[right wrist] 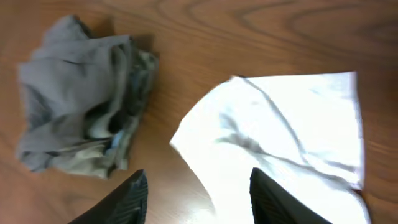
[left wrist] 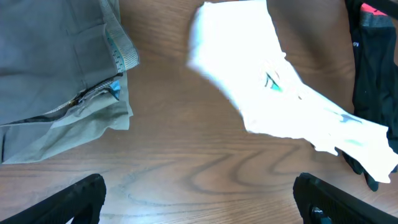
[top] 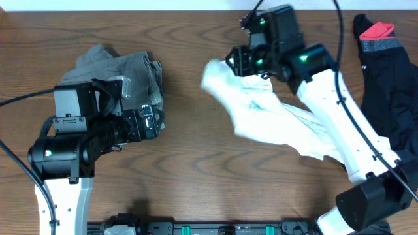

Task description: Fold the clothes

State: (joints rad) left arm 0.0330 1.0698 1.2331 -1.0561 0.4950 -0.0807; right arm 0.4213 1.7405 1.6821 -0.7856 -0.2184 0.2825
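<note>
The white T-shirt (top: pixel 261 111) lies stretched across the middle of the table, a bit of green print showing on it (left wrist: pixel 272 83). My right gripper (top: pixel 236 62) hovers at its far left end, open. In the right wrist view the white cloth (right wrist: pixel 292 137) spreads under and between the right gripper (right wrist: pixel 199 199) fingers, which are not pinching it. A crumpled grey-khaki pile (top: pixel 124 72) sits at the left. My left gripper (top: pixel 155 122) stands beside it, wide open over bare wood (left wrist: pixel 199 205). A black-and-red garment (top: pixel 385 72) lies at the right edge.
The grey-khaki pile (left wrist: pixel 56 74) fills the upper left of the left wrist view and the black-and-red garment (left wrist: pixel 373 56) its right edge. Bare wood (top: pixel 189 150) separates the pile from the T-shirt. My right arm (top: pixel 346 130) crosses over the shirt's right part.
</note>
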